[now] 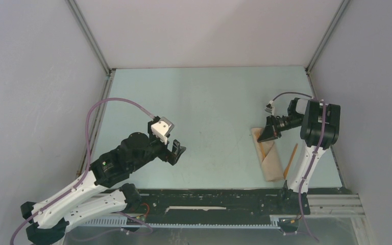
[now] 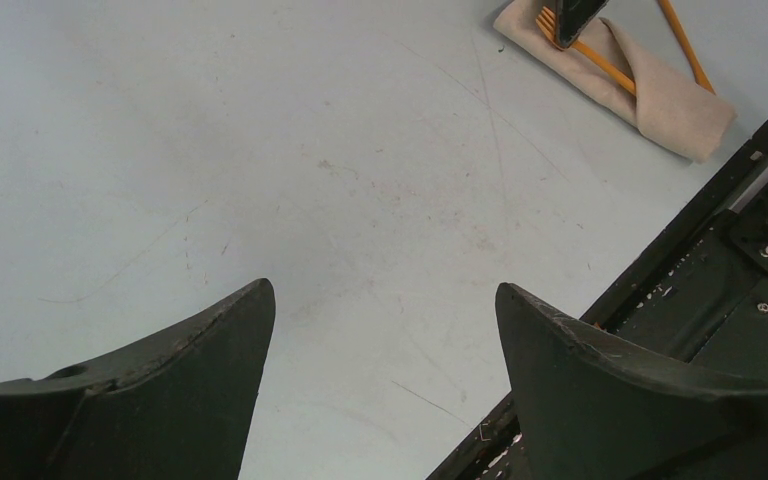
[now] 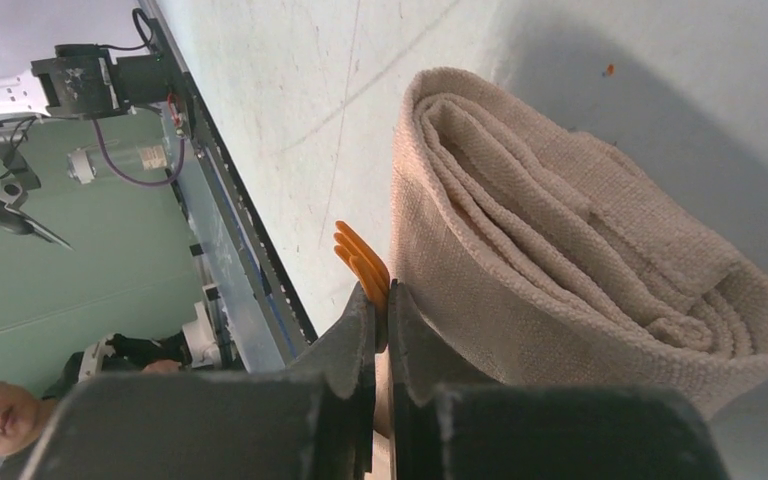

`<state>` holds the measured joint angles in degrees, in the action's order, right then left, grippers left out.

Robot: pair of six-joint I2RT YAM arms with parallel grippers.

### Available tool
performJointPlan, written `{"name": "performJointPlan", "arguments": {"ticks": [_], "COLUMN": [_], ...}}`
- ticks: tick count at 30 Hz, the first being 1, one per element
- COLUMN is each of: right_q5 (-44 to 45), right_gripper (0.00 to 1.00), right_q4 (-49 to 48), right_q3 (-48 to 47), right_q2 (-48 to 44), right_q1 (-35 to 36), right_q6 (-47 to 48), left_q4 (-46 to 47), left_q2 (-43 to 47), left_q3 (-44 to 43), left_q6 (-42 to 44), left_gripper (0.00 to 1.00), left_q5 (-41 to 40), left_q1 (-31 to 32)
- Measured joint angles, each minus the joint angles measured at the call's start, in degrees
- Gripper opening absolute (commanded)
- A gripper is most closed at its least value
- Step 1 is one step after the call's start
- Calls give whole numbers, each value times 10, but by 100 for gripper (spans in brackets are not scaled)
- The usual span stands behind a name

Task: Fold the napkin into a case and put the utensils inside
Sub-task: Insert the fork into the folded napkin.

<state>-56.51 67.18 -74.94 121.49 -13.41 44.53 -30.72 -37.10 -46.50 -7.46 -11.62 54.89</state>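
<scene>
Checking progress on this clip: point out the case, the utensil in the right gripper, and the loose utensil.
Case (image 1: pixel 271 163): top external view, lower half of the cloth.
Held utensil (image 2: pixel 601 64): left wrist view, shaft over the cloth.
Loose utensil (image 1: pixel 291 160): top external view, middle of its shaft.

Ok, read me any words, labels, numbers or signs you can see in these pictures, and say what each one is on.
No text can be read in any view.
The napkin is plain cloth with no print.
The orange utensil has no marking.
The left gripper and the right gripper are bare black.
The table has only scuffs and scratches.
</scene>
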Motion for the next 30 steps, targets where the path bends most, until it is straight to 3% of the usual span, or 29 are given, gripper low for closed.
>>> {"name": "performJointPlan", "arguments": {"ticks": [13, 30], "right_q5": [12, 40], "right_gripper": [13, 34], "right_q4": [-23, -47], "right_q3": [40, 55], "right_q2": [-17, -37], "right_q1": [-4, -4], "right_q6": [-13, -38], "left_q4": [0, 0], "left_q2": [0, 1], "left_q3": [0, 0], "left_q6": [0, 0], "left_gripper": [89, 89], "left_q5": [0, 0], "left_q1": [0, 0]}}
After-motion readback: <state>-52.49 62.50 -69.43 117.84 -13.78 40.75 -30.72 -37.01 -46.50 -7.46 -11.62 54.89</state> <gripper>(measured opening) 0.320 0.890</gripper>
